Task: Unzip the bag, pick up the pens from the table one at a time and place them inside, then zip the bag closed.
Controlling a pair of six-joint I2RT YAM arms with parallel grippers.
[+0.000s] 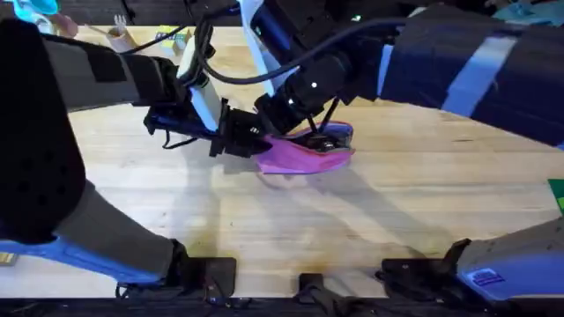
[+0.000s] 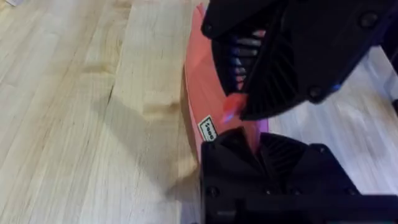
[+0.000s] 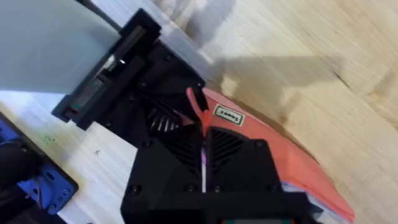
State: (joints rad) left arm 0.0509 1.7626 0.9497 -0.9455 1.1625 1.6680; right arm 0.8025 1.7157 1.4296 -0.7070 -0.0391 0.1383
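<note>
Pale plank-grained wooden table (image 1: 370, 220) stretches under both arms, and the small pink fabric pencil pouch (image 1: 304, 155) lies just above the overhead frame's centre, creased, with a small white label near one end. Both black grippers meet at that end. The left gripper (image 2: 258, 142) is closed on the pouch's fabric edge; the right gripper (image 3: 204, 163) is pinched nearly closed on pink material beside it.
</note>
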